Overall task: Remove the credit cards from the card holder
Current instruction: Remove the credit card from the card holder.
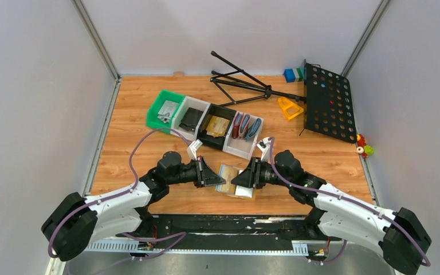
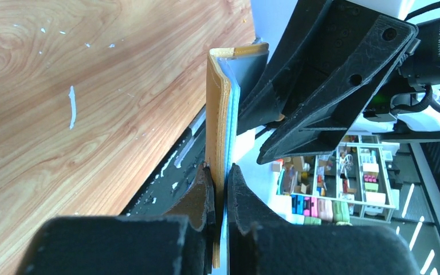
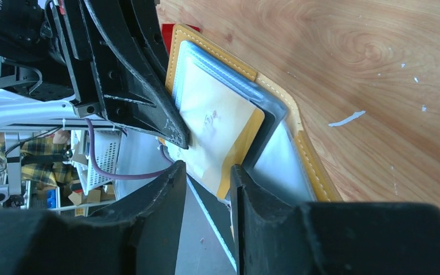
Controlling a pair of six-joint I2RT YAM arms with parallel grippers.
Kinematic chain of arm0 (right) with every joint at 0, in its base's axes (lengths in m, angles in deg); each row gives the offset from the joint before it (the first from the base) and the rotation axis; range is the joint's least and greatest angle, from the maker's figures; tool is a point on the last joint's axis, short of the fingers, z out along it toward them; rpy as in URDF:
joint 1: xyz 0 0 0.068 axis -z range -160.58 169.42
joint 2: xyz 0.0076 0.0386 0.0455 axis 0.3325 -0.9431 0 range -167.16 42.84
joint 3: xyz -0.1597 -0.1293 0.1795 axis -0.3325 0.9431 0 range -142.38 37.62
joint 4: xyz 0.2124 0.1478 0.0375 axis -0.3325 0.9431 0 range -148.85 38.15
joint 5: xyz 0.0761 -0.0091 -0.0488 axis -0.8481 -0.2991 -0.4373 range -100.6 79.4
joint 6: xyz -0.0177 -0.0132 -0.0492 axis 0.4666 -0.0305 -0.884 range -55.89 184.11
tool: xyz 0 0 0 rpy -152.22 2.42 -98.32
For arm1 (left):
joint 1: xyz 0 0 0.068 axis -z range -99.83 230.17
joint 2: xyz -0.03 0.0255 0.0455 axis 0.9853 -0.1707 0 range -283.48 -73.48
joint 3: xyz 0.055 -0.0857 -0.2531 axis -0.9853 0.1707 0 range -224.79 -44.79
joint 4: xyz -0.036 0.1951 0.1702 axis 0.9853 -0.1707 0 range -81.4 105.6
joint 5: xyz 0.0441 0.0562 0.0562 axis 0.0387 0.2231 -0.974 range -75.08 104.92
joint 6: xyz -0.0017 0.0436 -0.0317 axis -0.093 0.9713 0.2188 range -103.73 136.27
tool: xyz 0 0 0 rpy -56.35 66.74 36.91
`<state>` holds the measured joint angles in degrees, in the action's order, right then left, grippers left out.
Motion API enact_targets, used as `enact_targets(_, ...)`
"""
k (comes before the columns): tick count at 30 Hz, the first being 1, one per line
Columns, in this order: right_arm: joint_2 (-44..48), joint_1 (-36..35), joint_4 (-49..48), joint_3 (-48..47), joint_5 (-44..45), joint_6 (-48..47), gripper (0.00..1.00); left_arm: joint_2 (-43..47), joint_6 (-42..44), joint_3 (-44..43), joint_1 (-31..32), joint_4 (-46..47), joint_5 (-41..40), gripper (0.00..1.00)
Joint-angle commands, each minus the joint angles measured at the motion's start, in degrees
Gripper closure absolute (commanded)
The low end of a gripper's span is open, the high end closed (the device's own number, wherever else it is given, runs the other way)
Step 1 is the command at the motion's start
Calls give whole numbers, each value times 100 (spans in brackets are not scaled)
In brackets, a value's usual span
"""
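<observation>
The card holder (image 1: 233, 181) is held spread open just inside the near edge of the worktop (image 1: 137, 114), about midway along it. Its mustard outer face is turned toward the wood and its pale grey-blue lining (image 3: 275, 154) is turned toward the arms. A gold-tan credit card (image 3: 217, 126) is seen drawn partway out of a pocket, with one corner past the pocket's edge.

One flap of the holder (image 2: 217, 114) is pinched edge-on by the left gripper (image 2: 222, 192), whose fingers are pressed against both faces. The right gripper (image 3: 209, 183) is set at the card's exposed corner with its fingers (image 3: 166, 195) parted. The corner lies in the gap and seems to sit beside one finger, though contact cannot be made out.

Both arms are reached low from the near corners and angled inward. The wrists are turned so the left gripper (image 1: 211, 175) and right gripper (image 1: 242, 177) face each other across the holder.

A green bin (image 1: 156, 116) is set further back, toward the far edge, and a black perforated stand (image 1: 326, 103) is laid by the far right corner.
</observation>
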<state>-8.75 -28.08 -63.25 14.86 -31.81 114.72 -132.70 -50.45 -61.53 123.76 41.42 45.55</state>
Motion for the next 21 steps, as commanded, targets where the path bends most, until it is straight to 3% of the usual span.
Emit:
enact_targets(1, 169, 82, 116, -195, 23, 180, 64, 243, -184, -20, -18, 569, 82, 100)
enact_targets(7, 153, 106, 519, -293, 163, 90, 62, 228, -208, 36, -35, 686, 38, 100)
enact_targets(15, 230, 251, -1233, 296, -516, 952, 67, 177, -500, 76, -35, 1273, 242, 100)
enact_targets(21, 423, 333, -1833, 474, -714, 1346, 70, 353, -733, 216, -44, 1635, 251, 100)
